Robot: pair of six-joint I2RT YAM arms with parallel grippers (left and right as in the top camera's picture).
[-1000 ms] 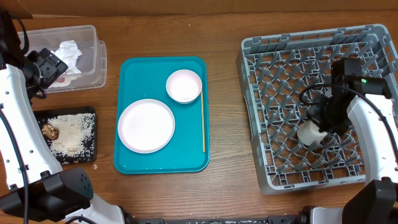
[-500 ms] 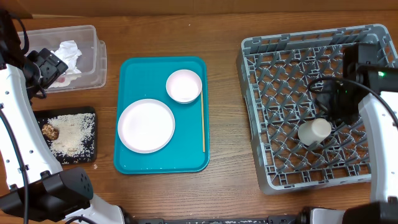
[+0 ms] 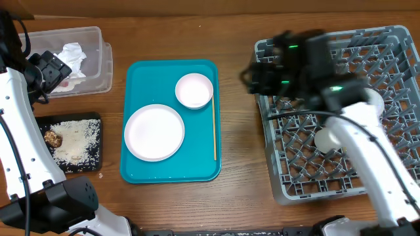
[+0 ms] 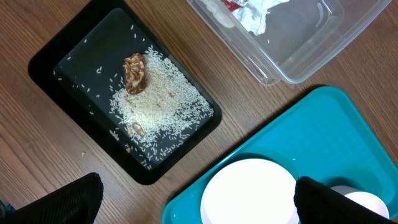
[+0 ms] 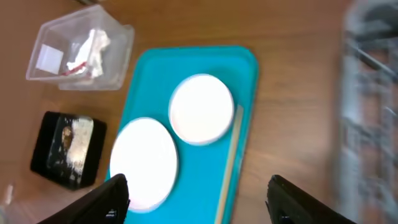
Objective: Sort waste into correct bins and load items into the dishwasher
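The right claw (image 5: pixel 199 190) hung spread and empty; it would best straddle the bowl (image 5: pixel 201 109) rim, clear of the stick (image 5: pixel 230 155).

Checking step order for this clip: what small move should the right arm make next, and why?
Probably lower the right gripper toward the bowl on the teal tray: its jaws stand open and empty, the cup lies in the rack, the bowl is not yet loaded.

A teal tray (image 3: pixel 197 160) lies flat on the brown wooden table (image 3: pixel 239 151), left of its middle.
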